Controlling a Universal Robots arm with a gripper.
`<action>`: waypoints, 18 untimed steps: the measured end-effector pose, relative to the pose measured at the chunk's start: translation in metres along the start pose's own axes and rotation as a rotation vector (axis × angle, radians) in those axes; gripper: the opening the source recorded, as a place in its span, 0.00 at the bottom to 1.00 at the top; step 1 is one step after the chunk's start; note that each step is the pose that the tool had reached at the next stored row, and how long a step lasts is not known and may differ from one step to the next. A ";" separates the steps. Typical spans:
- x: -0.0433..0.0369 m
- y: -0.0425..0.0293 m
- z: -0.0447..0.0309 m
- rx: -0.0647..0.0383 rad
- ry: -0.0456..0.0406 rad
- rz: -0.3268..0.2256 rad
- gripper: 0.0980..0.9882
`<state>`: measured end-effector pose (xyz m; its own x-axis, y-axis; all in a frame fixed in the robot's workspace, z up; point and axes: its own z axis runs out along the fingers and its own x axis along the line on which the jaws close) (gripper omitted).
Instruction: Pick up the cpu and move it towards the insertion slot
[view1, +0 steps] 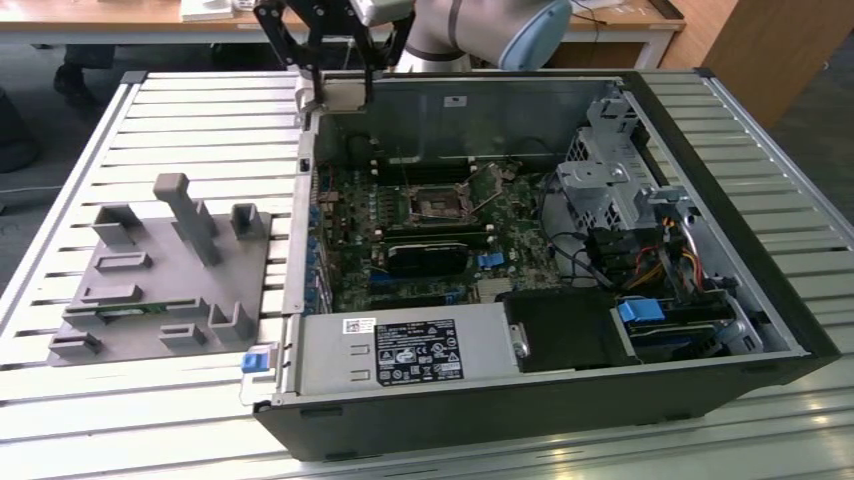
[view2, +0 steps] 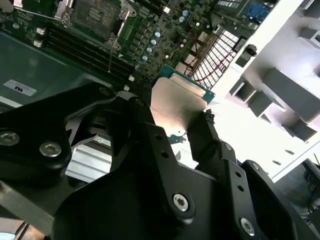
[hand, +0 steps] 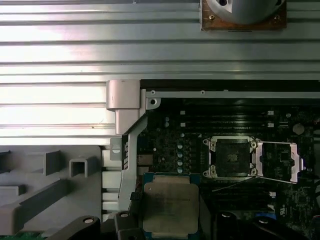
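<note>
Currently the pincer (view2: 192, 132) is clenched on the cpu (hand: 171, 206), its fingers (view2: 150, 135) bearing on opposite edges, silvery lid showing between them in both wrist views. The chip hangs over the corner of the open computer case (view1: 747, 250), with the grey tray (view1: 160, 270) off to one side of the pincer and the insertion slot (hand: 232, 157) to the other, well apart, frame lifted open. Judgement: keep the chip level during transfer and square its edges to the socket frame.
</note>
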<state>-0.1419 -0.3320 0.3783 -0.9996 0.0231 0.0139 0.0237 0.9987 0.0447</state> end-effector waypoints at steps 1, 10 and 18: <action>-0.0020 0.0008 0.0000 0.000 0.0000 0.000 0.49; -0.0244 0.0056 0.0000 0.000 0.0000 0.000 0.49; -0.0464 0.0078 -0.0002 0.000 0.0000 0.000 0.49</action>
<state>-0.0953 -0.3253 0.3782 -0.9996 0.0231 0.0139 0.0237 0.9987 0.0448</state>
